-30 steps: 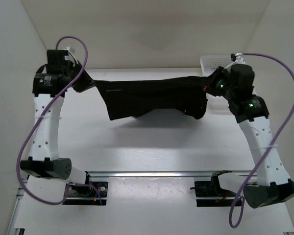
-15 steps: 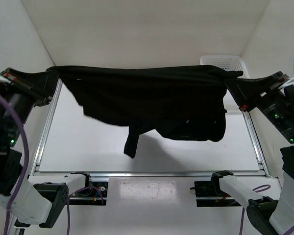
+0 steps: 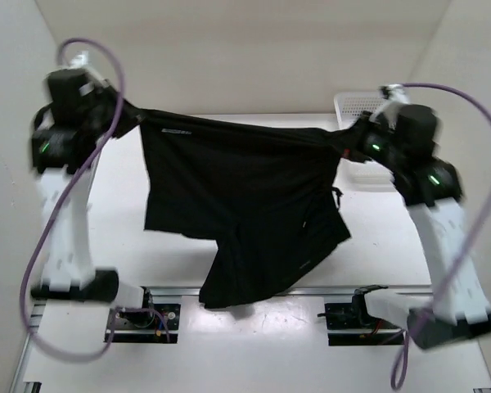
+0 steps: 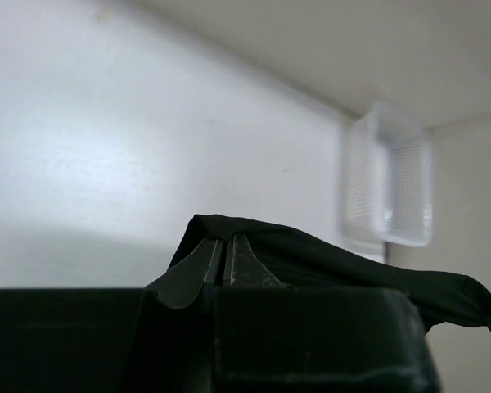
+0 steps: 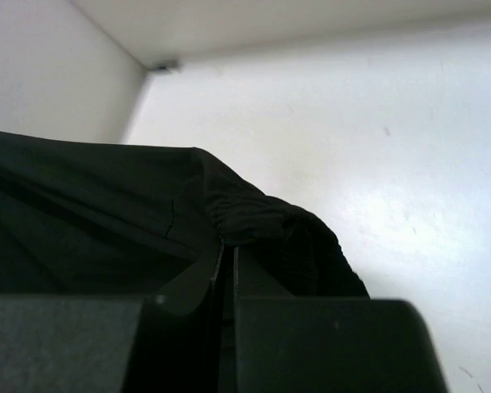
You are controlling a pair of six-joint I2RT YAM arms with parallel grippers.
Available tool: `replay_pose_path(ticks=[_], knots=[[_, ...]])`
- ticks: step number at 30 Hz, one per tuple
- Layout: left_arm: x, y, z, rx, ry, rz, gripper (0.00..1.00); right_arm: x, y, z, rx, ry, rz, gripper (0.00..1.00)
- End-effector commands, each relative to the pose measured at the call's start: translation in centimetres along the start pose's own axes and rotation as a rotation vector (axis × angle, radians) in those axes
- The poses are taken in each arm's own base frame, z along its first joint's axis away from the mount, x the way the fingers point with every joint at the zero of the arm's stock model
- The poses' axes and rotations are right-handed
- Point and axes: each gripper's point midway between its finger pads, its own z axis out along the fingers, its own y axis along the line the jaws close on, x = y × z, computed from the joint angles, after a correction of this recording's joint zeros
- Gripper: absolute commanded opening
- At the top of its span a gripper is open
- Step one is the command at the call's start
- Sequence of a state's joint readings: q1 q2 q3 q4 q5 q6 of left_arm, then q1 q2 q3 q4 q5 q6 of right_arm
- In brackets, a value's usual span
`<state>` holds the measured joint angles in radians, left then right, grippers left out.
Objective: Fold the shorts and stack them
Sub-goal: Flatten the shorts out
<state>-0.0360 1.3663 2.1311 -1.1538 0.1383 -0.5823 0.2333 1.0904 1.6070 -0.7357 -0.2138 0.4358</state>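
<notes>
The plain black soft-cloth shorts (image 3: pixel 245 205) hang spread across the middle of the frame. Their hem droops to bottom centre, lower than half a second ago. The left gripper (image 3: pixel 129 116), upper left, and the right gripper (image 3: pixel 345 141), upper right, each pinch a top corner with fingers pressed together. Both now sit farther from the camera. A white mesh basket (image 3: pixel 353 102) shows behind the right gripper.

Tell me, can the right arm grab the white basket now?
Probably not yet. The white basket sits close beside the right gripper, but that gripper is shut on the shorts, stretched across to the left gripper. It would need to let go first.
</notes>
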Motion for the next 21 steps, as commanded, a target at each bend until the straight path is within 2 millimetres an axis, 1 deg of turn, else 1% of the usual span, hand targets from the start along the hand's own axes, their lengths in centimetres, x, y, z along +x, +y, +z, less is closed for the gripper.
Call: replay_pose_path(ticks=[1,2,3,4,5,6,7,8,9,10,11,12,13,14,15,16,17,18,19,20,21], knots=[[0.8,7.4,8.4,-0.258,0.059,0.021,0.1,2.0,-6.9,6.4,0.208,0.054,-0.025,0.0],[1.3,8.2,10.4,-0.27,0.079,0.019,0.1,3.1,-8.5,9.6,0.229,0.103,-0.013,0.0],[3.4,10.2,14.0,-0.312,0.17,0.019,0.1,4.0,-9.2,11.4,0.227,0.138,-0.005,0.0],[3.5,10.6,15.7,-0.318,0.18,0.018,0.1,5.7,-11.2,14.9,0.251,0.195,0.009,0.0],[3.8,11.2,17.5,-0.324,0.194,0.027,0.1,5.2,-11.5,16.7,0.251,0.196,0.009,0.0],[6.5,13.4,21.6,-0.355,0.287,0.014,0.17,5.3,-12.4,18.5,0.269,0.207,0.011,0.0],[4.7,13.1,23.3,-0.326,0.252,0.039,0.29,8.1,-15.7,22.3,0.316,0.293,0.039,0.12],[4.8,13.3,25.2,-0.318,0.259,0.037,0.5,4.9,-15.3,24.3,0.284,0.241,0.035,0.38],[8.7,16.7,28.8,-0.385,0.379,0.02,0.87,7.8,-18.4,27.8,0.316,0.318,0.09,0.57],[6.4,15.6,29.8,-0.357,0.312,0.031,0.98,7.9,-18.5,29.5,0.294,0.33,0.116,0.83],[6.9,16.8,30.7,-0.374,0.325,0.023,1.0,7.9,-19.3,30.3,0.3,0.346,0.151,0.88],[8.1,17.1,31.5,-0.37,0.357,0.001,1.0,7.3,-19.1,31.5,0.278,0.331,0.167,0.91],[8.6,17.4,32.4,-0.358,0.362,-0.002,1.0,6.6,-19.6,32.4,0.269,0.311,0.184,0.93],[7.7,16.7,31.7,-0.337,0.32,-0.004,1.0,6.7,-19.5,32.1,0.27,0.302,0.203,0.95],[9.9,18.1,31.8,-0.369,0.377,-0.014,1.0,5.3,-18.7,31.9,0.252,0.264,0.19,0.95],[9.4,18.3,31.4,-0.388,0.352,-0.005,1.0,5.2,-18.5,31.5,0.248,0.257,0.188,0.95],[9.3,17.6,30.1,-0.391,0.351,0.016,1.0,6.7,-19.2,30.9,0.273,0.285,0.197,0.94],[9.3,17.1,29.6,-0.391,0.351,0.036,1.0,6.8,-19.0,30.4,0.273,0.284,0.196,0.93],[9.5,17.3,28.9,-0.409,0.361,0.037,1.0,5.7,-18.1,28.9,0.272,0.262,0.189,0.92],[9.1,16.5,27.6,-0.412,0.353,0.062,1.0,5.8,-17.8,28.1,0.271,0.259,0.188,0.9],[11.0,16.8,26.8,-0.435,0.403,0.081,1.0,6.8,-17.0,26.4,0.27,0.275,0.188,0.87]])
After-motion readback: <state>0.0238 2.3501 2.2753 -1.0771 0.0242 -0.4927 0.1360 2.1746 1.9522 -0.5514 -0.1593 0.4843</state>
